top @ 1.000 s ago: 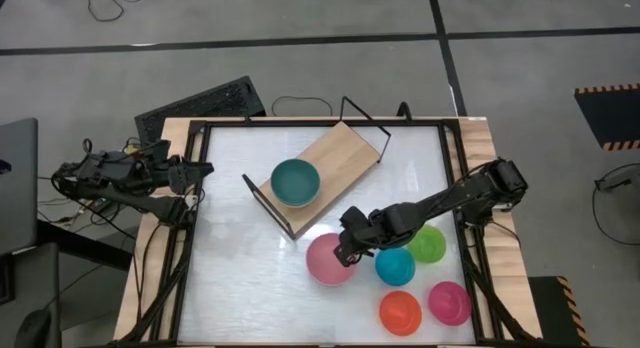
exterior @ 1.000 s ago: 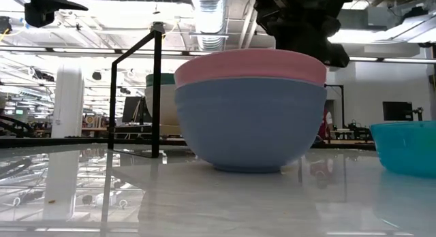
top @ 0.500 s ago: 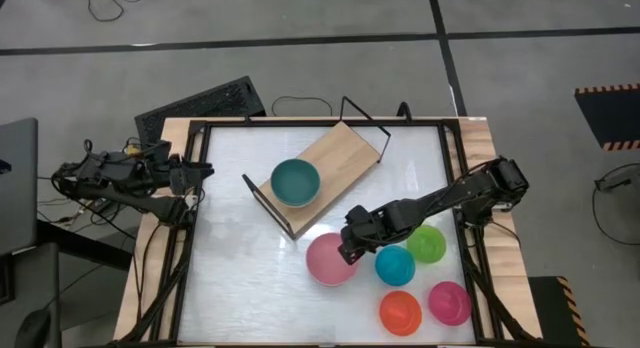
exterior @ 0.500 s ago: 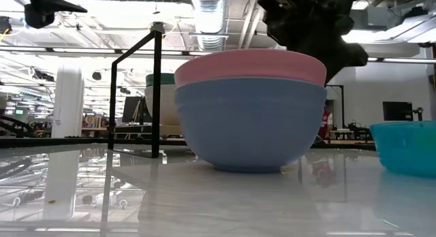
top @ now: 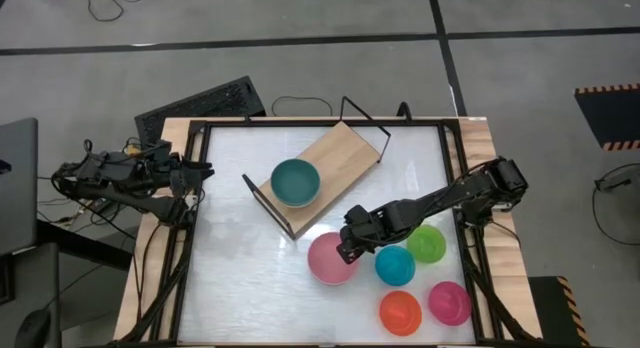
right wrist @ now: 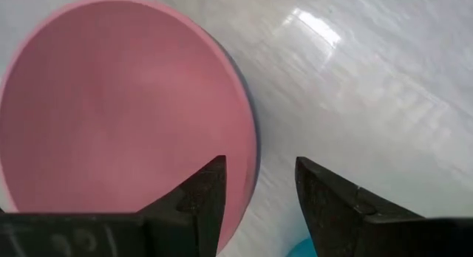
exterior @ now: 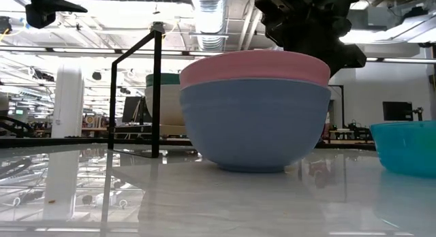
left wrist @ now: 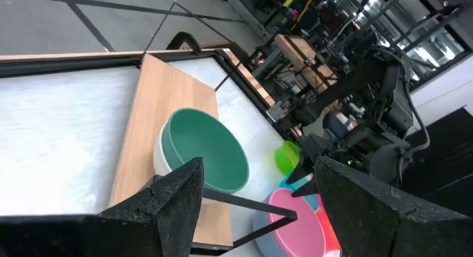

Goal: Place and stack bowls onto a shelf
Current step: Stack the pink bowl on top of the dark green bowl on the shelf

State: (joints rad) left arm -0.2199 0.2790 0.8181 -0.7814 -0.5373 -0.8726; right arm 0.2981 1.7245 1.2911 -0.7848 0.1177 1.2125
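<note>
The pink bowl (top: pixel 330 258), nested inside a blue-grey bowl (exterior: pixel 255 124), is straddled at its rim by the right end effector (right wrist: pixel 257 184), whose fingers are parted narrowly, one inside the pink wall and one outside it; whether the rim is actually gripped cannot be told. In the low view the stacked pair is seen resting on the white counter (top: pixel 240 278), just in front of the shelf (top: pixel 335 163). A teal bowl (top: pixel 295 182) is seated on the wooden board, over a white bowl (left wrist: pixel 164 150) beneath it. Beside the right arm, a blue bowl (top: pixel 395 266), a green bowl (top: pixel 428 244), a red bowl (top: pixel 400 312) and a magenta bowl (top: pixel 449 302) are clustered on the counter. The left end effector (left wrist: pixel 255 201) is held well apart at the counter's left edge, its fingers spread wide and empty.
</note>
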